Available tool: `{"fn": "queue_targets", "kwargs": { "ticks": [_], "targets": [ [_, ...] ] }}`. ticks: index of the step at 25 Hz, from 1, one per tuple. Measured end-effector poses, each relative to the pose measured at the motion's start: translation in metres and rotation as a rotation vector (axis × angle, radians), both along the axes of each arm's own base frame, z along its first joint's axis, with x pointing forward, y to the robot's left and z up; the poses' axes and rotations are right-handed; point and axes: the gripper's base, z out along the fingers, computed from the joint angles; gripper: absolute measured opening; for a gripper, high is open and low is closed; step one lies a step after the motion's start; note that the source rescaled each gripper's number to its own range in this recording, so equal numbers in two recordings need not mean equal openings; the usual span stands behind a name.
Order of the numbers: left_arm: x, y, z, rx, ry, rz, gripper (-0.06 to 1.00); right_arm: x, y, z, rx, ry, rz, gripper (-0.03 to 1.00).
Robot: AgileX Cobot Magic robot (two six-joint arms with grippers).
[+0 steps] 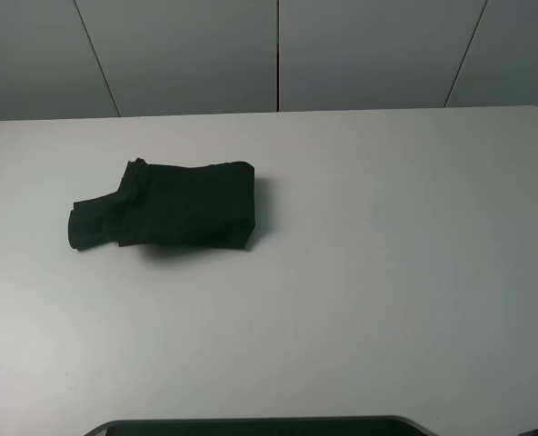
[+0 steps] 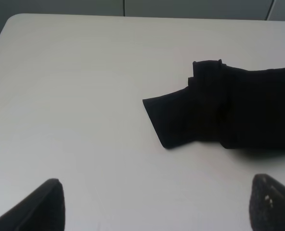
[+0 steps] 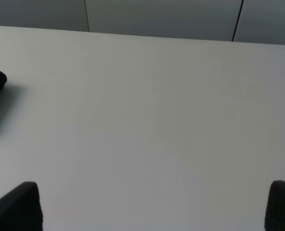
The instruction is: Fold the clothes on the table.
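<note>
While both spread wide, left pincer (image 2: 154,204), right pincer (image 3: 154,207), each empty

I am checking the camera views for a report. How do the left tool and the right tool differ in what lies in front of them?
The left tool faces the folded black cotton T-shirt closely, with a sleeve end pointing toward it; the right tool faces mostly bare white smooth tabletop. Only a small edge of the shirt shows in the right wrist view. Both tools are open, holding nothing, above the table.
</note>
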Motion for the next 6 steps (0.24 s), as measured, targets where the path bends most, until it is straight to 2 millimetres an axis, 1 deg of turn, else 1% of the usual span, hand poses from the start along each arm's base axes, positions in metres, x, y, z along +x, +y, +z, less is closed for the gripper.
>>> {"fn": "queue_targets", "kwargs": {
  "ticks": [6],
  "targets": [
    [0.0001, 0.0008, 0.0, 0.01, -0.001, 0.005, 1.0, 0.0, 0.0, 0.0, -0.002, 0.0, 0.001, 1.0]
  ]
}}
